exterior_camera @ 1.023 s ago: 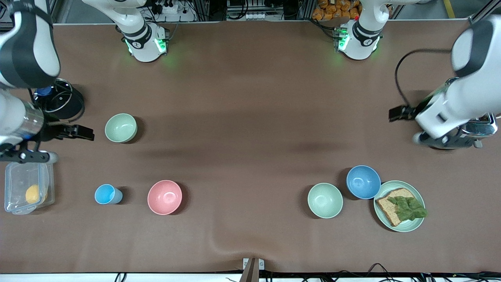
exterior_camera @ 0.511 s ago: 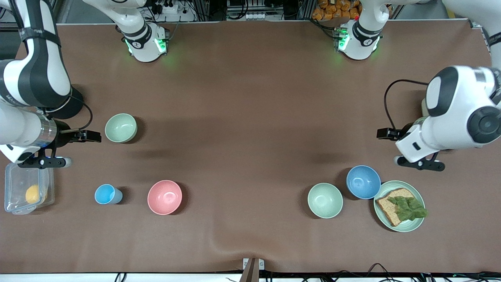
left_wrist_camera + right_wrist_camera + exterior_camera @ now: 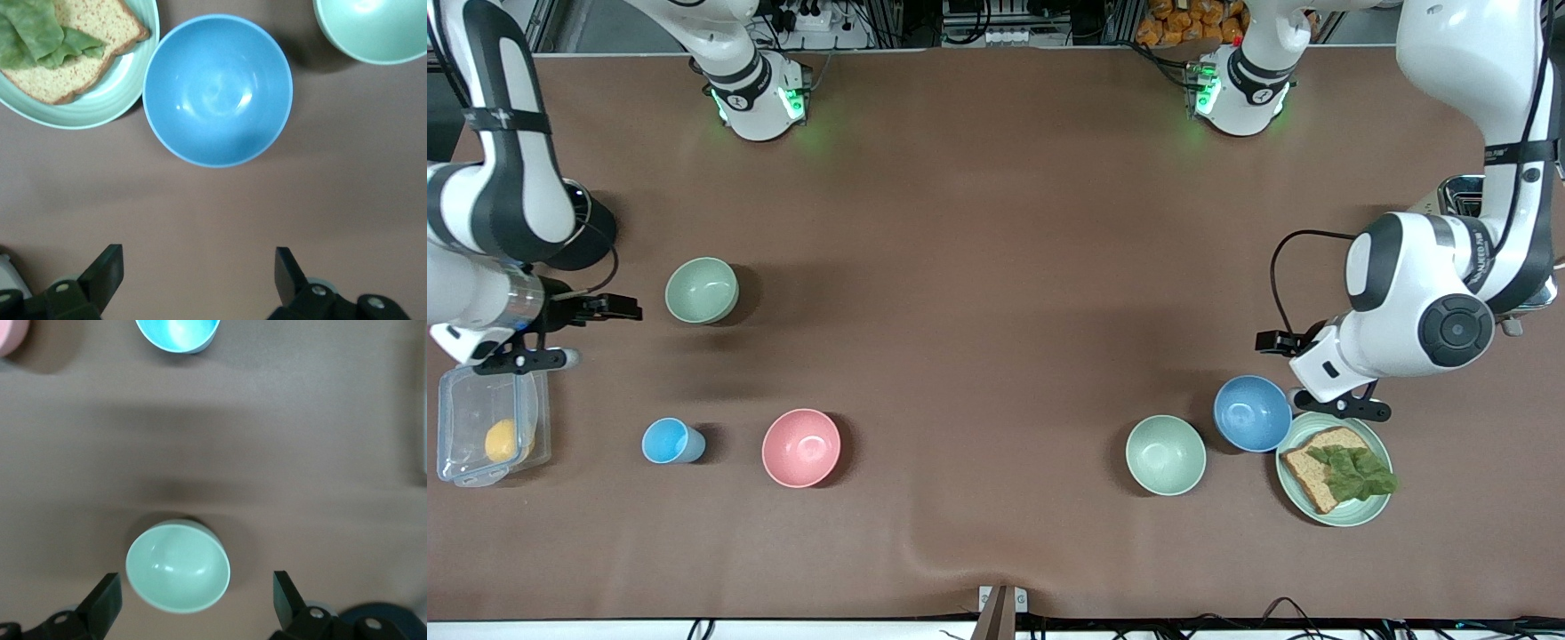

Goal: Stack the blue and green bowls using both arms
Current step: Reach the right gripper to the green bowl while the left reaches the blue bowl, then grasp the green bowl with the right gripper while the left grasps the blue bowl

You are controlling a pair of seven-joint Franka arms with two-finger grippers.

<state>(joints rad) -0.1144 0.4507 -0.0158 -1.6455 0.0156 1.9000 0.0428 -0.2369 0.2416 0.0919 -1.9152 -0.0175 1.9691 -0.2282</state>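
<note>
Blue bowl [image 3: 1252,412] sat upright, mouth up, round with no long axis, glossy, near the left arm's end of the table [image 3: 996,222], touching the bread plate [image 3: 1369,511]. Green bowl [image 3: 702,290], sage, upright, sat toward the right arm's end. Left gripper [image 3: 193,277] hung open just beside the blue bowl; right gripper [image 3: 193,600] open at the green bowl.

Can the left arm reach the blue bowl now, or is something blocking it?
Probably yes. The left gripper is open above bare table beside the blue bowl, with nothing between them. The plate with bread sits close beside the bowl, so that side is tight.
</note>
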